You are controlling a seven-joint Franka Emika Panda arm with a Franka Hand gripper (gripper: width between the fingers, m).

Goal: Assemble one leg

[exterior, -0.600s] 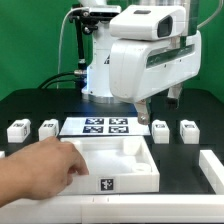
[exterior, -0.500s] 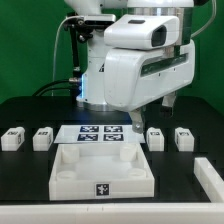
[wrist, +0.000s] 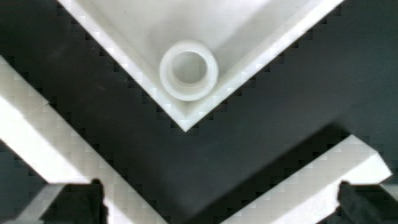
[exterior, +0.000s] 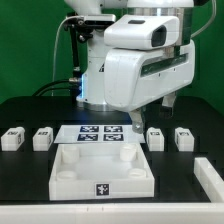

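Observation:
Four small white legs with tags stand in a row on the black table: two at the exterior view's left point(exterior: 12, 139) point(exterior: 42, 139) and two at its right point(exterior: 155, 138) point(exterior: 184, 138). The large white tray-like panel point(exterior: 100, 172) lies in front of them. My gripper point(exterior: 150, 113) hangs just off the panel's near right corner, open and empty. In the wrist view the gripper point(wrist: 217, 205) shows dark fingertips point(wrist: 68, 205) far apart with nothing between them. Below it is a panel corner with a round hole point(wrist: 189, 70).
The marker board point(exterior: 100, 131) lies flat between the two pairs of legs, behind the panel. A white bar point(exterior: 211, 177) lies at the exterior view's front right. The arm's big white body point(exterior: 135, 70) hides the back middle of the table.
A person's hand that lay on the panel's left side is gone from view. The panel and legs now sit differently in the picture. Since half a second ago nothing has moved.

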